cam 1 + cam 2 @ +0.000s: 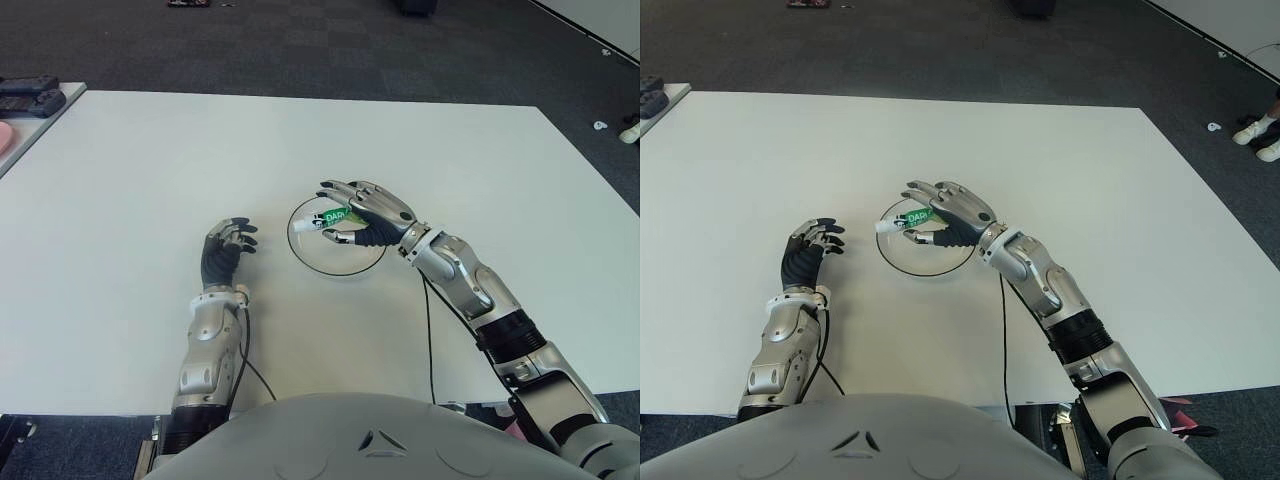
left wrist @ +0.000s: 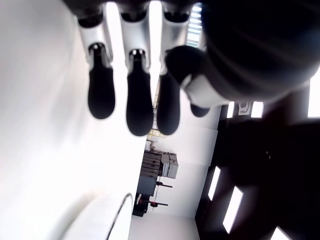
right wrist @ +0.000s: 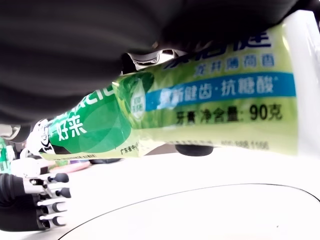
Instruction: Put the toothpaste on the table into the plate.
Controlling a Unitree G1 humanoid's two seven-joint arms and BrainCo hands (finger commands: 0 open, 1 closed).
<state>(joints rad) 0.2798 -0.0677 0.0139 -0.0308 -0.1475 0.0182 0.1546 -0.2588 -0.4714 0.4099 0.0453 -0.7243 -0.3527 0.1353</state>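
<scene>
Over the plate [image 1: 312, 260], on the white table [image 1: 420, 150], held the toothpaste [image 1: 334, 217] in the right hand [image 1: 368, 213], fingers clamped around the tube. Kept it clear of the plate's floor, with a gap visible beneath it in the right wrist view, where the printed green-and-white tube [image 3: 200, 107] crossed above the dark rim. Pointed the tube's white end toward the plate's left edge, close to the rim on that side. Showed the left hand [image 1: 226, 250] just left of the plate, fingers loosely curled and holding nothing; could not tell whether it touched the table. Judged the carry as nearly done, with only the release left. Saw the main risk in that white end: if let go from this height, could strike the left rim, tip over it, and slide out onto the table. Saw a second risk in the light plate itself: a downward push from the fingers on its near edge could tilt or shove it toward the left hand. Also possible: tube catching on a fingertip as the grip opened, dragging it back out of the plate.
</scene>
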